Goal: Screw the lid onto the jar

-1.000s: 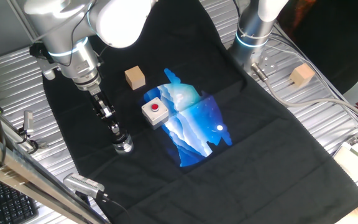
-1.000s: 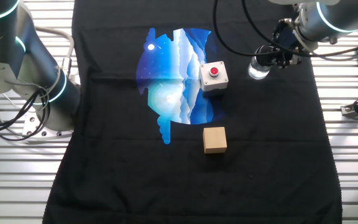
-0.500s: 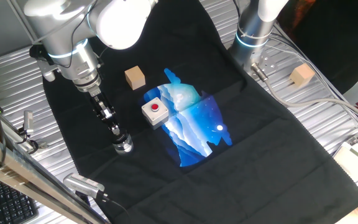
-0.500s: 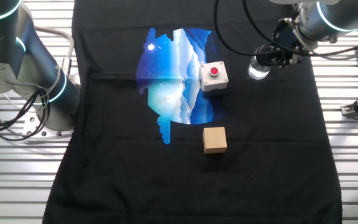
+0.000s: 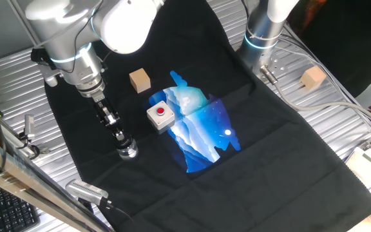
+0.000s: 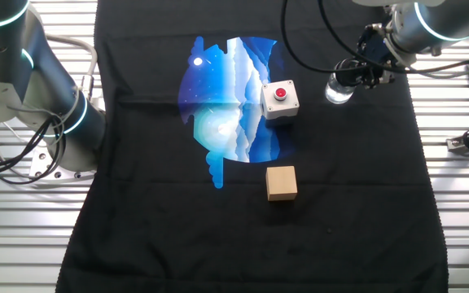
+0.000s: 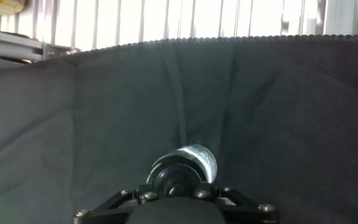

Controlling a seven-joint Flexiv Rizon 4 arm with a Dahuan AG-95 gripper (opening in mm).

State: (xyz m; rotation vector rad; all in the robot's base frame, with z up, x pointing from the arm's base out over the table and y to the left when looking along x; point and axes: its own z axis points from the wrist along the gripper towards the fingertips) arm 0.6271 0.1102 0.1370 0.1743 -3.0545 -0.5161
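On the black cloth [image 5: 288, 148], the jar [image 5: 128, 151] bears no readable label.

Silver-grey arm [image 5: 69, 38] with glossy white joint cover, cyan light ring, black wrist linkage, visible screws

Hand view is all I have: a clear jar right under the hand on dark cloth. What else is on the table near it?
Observer: A white box with a red button stands apart from the jar, toward the cloth's blue print.
Operator: Anything else nearby?
Observer: A tan wooden cube sits farther off, beyond the box.
Operator: Is the hand straight above the jar?
Observer: No, the hand comes down at a slant, and its tip meets the jar's top. The fingers stand part-way open at the jar's top.
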